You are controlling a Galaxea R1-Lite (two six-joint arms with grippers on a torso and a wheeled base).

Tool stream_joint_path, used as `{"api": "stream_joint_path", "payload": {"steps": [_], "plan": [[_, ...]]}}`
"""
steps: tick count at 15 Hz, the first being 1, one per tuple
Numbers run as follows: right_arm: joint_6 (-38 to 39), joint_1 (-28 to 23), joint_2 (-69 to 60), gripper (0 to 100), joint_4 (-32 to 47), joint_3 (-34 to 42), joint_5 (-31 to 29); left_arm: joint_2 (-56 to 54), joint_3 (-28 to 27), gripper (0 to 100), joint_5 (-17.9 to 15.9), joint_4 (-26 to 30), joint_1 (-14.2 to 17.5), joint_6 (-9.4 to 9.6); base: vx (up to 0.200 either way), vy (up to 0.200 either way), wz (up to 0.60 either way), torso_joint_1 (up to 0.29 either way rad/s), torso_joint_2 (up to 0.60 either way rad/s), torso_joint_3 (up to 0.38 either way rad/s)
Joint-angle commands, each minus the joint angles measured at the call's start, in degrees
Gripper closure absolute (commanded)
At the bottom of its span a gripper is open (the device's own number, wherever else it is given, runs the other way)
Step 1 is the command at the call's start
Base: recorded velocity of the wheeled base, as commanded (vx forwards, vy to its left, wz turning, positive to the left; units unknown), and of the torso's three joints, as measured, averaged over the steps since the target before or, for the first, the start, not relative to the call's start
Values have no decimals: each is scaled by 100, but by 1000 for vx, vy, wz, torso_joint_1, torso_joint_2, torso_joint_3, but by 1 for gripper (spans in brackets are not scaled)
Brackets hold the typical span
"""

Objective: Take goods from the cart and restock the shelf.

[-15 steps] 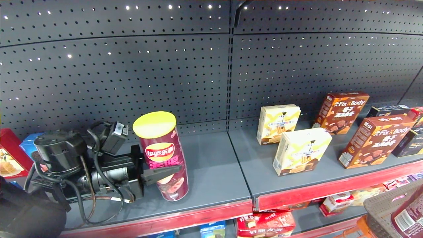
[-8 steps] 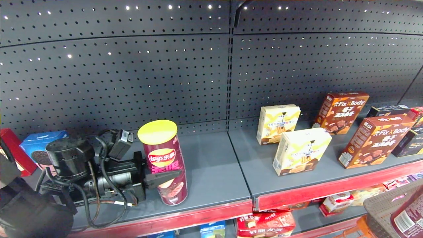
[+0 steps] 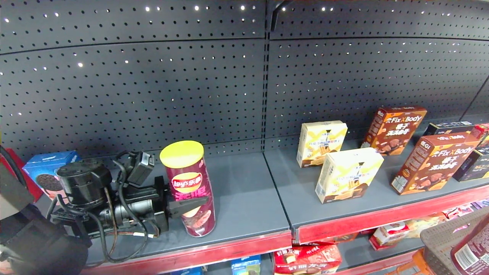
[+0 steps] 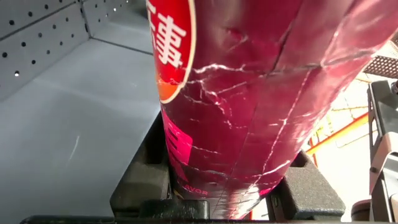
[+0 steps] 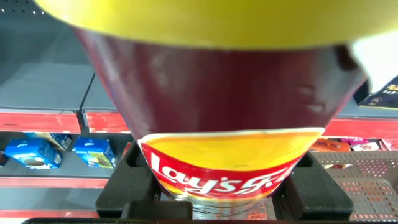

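**Inspector:** Left arm, pose?

**Recorder:** The forearm lies low and level along the grey shelf, wrist horizontal. The left claw is clamped sideways on the chip can, with its fingers across the lower half. The can stands upright between them, its yellow lid above the claw. Its base appears to sit on the deck near the red front lip.

**Inspector:** Right side?

**Recorder:** The right claw grips a second chip can, one pad on each side of the body. Beyond that claw are the lower shelves and a grey basket.
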Motion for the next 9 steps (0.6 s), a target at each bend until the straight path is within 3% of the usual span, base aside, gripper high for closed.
{"api": "stream_joint_path", "payload": {"steps": [1,5,6,9], "plan": [[-2,3,-16,100,-2,42,1,67,14,100,9,3,-2,-1,0,0,0,0,0,0],[-2,-15,-42,100,-2,50,1,129,49,100,18,-15,-2,-1,0,0,0,0,0,0],[-2,-15,-42,100,-2,42,1,137,58,0,36,-15,-2,8,0,0,0,0,0,0],[-2,-15,-33,100,-2,42,1,137,172,0,159,-23,-2,17,0,0,0,0,0,0]]}}
